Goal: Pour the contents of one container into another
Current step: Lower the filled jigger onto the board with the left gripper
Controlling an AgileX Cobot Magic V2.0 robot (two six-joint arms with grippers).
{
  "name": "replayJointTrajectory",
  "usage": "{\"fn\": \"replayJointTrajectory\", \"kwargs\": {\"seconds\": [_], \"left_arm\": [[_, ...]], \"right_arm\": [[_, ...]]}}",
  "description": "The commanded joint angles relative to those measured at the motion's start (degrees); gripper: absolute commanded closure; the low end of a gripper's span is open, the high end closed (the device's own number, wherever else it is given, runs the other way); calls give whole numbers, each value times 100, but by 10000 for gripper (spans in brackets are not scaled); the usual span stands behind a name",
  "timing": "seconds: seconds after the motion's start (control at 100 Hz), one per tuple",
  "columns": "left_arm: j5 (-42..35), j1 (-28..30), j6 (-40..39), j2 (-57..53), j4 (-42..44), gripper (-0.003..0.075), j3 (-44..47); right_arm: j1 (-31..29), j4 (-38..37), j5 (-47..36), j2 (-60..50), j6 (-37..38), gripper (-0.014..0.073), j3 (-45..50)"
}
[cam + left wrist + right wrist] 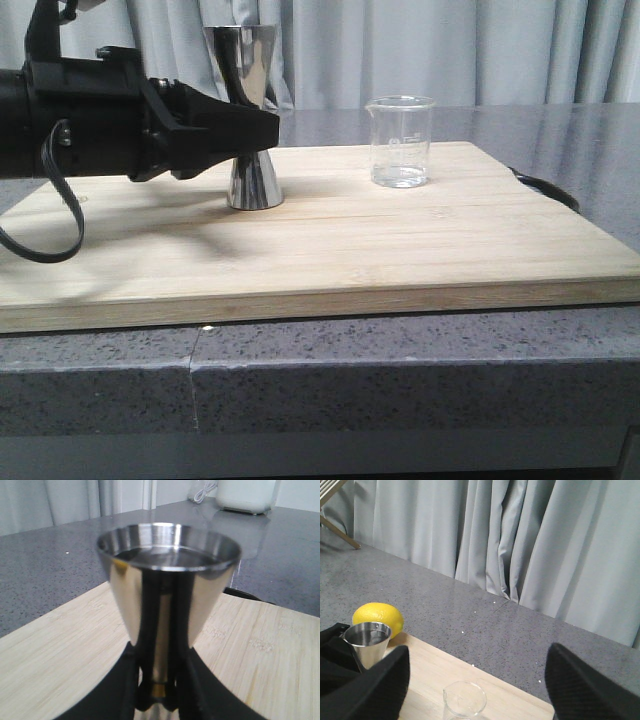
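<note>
The steel jigger [253,185] stands upright on the wooden board [400,240], left of centre. My left gripper [265,130] comes in from the left and is shut on its narrow waist. In the left wrist view the black fingers [115,690] press both sides of the gold band, under the jigger's upper cup [167,580]. The clear glass beaker [400,142] stands upright to the right, apart from the jigger. My right gripper [479,652] hangs open above the beaker [465,699], its fingers wide apart and touching nothing. It is outside the front view.
A yellow lemon [377,619] lies on the grey counter behind the jigger [367,642]. A black cable [545,187] curls off the board's right edge. A white appliance [247,495] sits at the counter's far side. Curtains hang behind.
</note>
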Motion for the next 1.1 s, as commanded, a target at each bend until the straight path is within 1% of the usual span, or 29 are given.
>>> {"fn": "replayJointTrajectory", "kwargs": {"seconds": [0.0,0.47,0.56,0.61,0.65,0.79,0.94,1.0,1.09], "left_arm": [[-379,6,-41,-168,-151,739,-119],[-369,6,-41,-168,-130,730,-119],[-369,6,-41,-168,-130,663,-119],[-369,6,-41,-168,-130,603,-119],[-369,6,-41,-168,-130,538,-119],[-369,6,-41,-168,-130,377,-119],[-369,6,-41,-168,-141,274,-119],[-369,6,-41,-168,-152,253,-119],[-339,6,-41,-168,-152,244,-119]], "right_arm": [[6,-2,-402,-104,-60,86,-142],[6,-2,-402,-104,-60,86,-142],[6,-2,-402,-104,-60,86,-142],[6,-2,-402,-104,-60,86,-142],[6,-2,-402,-104,-60,86,-142],[6,-2,-402,-104,-60,86,-142],[6,-2,-402,-104,-60,86,-142],[6,-2,-402,-104,-60,86,-142],[6,-2,-376,-104,-60,86,-142]]}}
